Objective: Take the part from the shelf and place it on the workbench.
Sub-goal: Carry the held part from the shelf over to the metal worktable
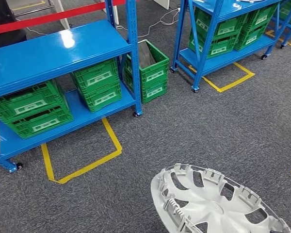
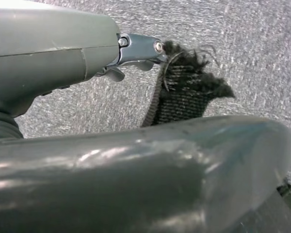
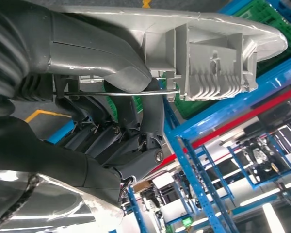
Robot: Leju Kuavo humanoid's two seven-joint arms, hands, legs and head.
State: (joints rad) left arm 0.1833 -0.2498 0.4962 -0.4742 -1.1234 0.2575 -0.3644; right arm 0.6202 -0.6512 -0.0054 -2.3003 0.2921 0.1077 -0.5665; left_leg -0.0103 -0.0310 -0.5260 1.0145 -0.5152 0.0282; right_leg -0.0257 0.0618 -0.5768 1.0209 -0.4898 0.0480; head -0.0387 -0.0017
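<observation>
The right hand (image 3: 111,121) is gripping the part (image 1: 213,204), a silver-white wheel cover, at its rim: the thumb is lying across one face and the darker fingers are curling under the edge by a ribbed clip block. In the head view the part is sitting low at the near right, carried above the grey carpet (image 1: 195,131) with its inner side up. The left hand (image 2: 137,48) is hanging over the carpet holding nothing; whether its fingers are spread or curled cannot be told. The part is judged to be light, thin moulded plastic, fairly stiff yet flexing at the spokes, with breakable clips and a wire ring; the rim is the soundest hold. Blue shelves (image 1: 63,53) with green crates (image 1: 96,85) are standing at the far left and far right, yellow floor tape (image 1: 111,141) marking their bays.
</observation>
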